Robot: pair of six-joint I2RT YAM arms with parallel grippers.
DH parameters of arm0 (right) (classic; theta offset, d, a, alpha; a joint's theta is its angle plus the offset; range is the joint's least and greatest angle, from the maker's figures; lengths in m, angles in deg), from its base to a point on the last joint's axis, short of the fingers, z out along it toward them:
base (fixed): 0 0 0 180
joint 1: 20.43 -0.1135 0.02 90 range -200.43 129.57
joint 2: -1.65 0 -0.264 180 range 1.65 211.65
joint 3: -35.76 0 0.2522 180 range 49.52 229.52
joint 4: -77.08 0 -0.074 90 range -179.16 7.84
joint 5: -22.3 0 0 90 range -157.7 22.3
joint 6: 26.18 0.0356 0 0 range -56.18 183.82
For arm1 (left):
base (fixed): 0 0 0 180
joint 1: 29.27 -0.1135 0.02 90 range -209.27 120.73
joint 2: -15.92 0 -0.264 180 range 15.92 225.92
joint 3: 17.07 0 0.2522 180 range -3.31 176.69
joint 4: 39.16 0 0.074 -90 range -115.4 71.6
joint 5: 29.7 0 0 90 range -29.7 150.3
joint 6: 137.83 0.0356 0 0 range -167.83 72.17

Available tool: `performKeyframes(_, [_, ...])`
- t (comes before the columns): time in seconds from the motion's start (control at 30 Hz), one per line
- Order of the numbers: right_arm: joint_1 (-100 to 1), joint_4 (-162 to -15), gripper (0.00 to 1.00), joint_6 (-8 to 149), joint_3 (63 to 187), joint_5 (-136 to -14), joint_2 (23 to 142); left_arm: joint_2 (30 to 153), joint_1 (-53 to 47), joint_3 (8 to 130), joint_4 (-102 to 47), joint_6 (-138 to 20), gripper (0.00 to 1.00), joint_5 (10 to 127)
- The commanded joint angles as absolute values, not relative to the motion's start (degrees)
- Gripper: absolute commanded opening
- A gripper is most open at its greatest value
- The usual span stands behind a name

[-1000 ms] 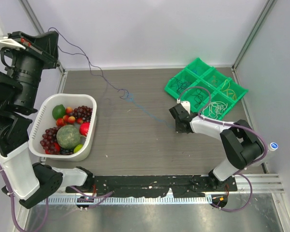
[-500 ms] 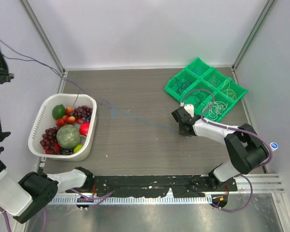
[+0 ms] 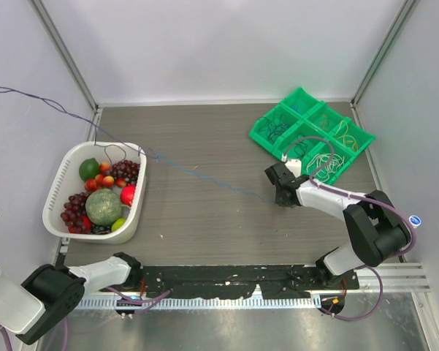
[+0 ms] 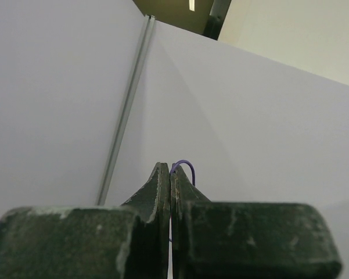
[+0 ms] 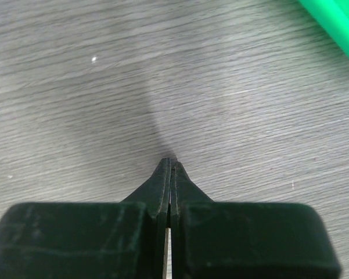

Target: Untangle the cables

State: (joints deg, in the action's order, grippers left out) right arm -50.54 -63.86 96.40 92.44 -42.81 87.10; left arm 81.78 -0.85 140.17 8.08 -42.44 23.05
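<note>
**Left arm** [image 3: 55,284]: base at 7 o'clock in the overhead view. Shoulder folded low, upper links running off the frame edge at 8 o'clock.

**Left gripper** [image 4: 170,172]: outside the overhead view. Jaws pressed together, with a loop of purple cable [image 4: 187,163] pinched at the tips.

**Right arm** [image 3: 369,228]: base at 5 o'clock, elbow at 4 o'clock, forearm stretched toward 10 o'clock.

**Right gripper** [image 3: 281,196]: tips angled downward, jaws pressed together.

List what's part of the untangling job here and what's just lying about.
Job: purple cable, pinched in left gripper; blue cable, running to right gripper; loose cables in green tray.
Lying about: white basket; fruit in it.
</note>
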Motion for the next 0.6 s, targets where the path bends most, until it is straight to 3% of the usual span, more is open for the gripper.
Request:
performKeyframes(0.0, [-47.77,-61.99,0.01,98.45,90.05,-43.0,86.2,80.52,0.17,141.97,-0.68,-34.3,0.0,18.29])
performKeyframes(0.33, [-47.77,-62.79,0.01,98.1,91.71,-43.44,88.75,79.03,3.6,136.9,0.27,-39.46,0.0,16.18])
performKeyframes(0.57, [-48.03,-66.31,0.04,91.87,94.78,-51.16,86.21,83.41,3.86,124.24,12.39,-63.97,0.0,29.86])
